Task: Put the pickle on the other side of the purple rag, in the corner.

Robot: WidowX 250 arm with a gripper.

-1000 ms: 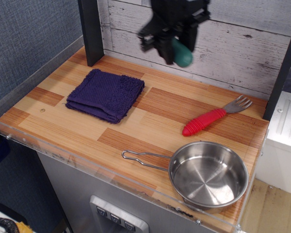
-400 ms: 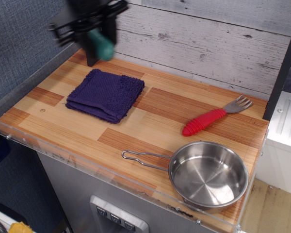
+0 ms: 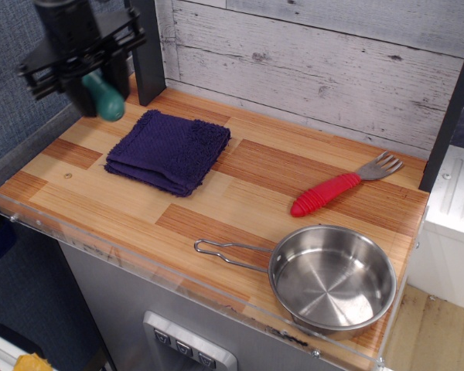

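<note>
Overhead-angled view of a striped wooden counter (image 3: 216, 201) w/ clear acrylic rim, grey plank wall behind.

Upper left: black claw (image 3: 93, 86), clenched on the pickle (image 3: 104, 97), teal-green rounded end poking out below the fingers. Held in the air, not touching wood. Now hanging past the left edge of the purple rag (image 3: 168, 150), over the back-left part of the counter, just in front of a dark upright post (image 3: 145, 46).

Change across 3 views: 1 s ago, carried high near the wall, right of the rag; 0.4 s ago, above the rag's back edge near the post; now, beyond the rag on its far side and lower in frame. So: moved right to left over the rag, grip unchanged throughout. Rag itself not shifted, folded square lying flat as before.

Elsewhere, unmoved: red-handled fork (image 3: 336, 189) lying diagonally at right, steel pan (image 3: 332, 277) w/ wire handle at front right.

Meaning for task: crossing of the rag looks done; transport approx. finished. Left to do, by judgement: lower toward the corner (image 3: 100, 108) between rag, post and rim, then let go. Exact height above the wood hard to tell from 1 view. Possible risk: smooth rounded toy may roll on release, esp. toward rag or rim; tight space beside the post.
</note>
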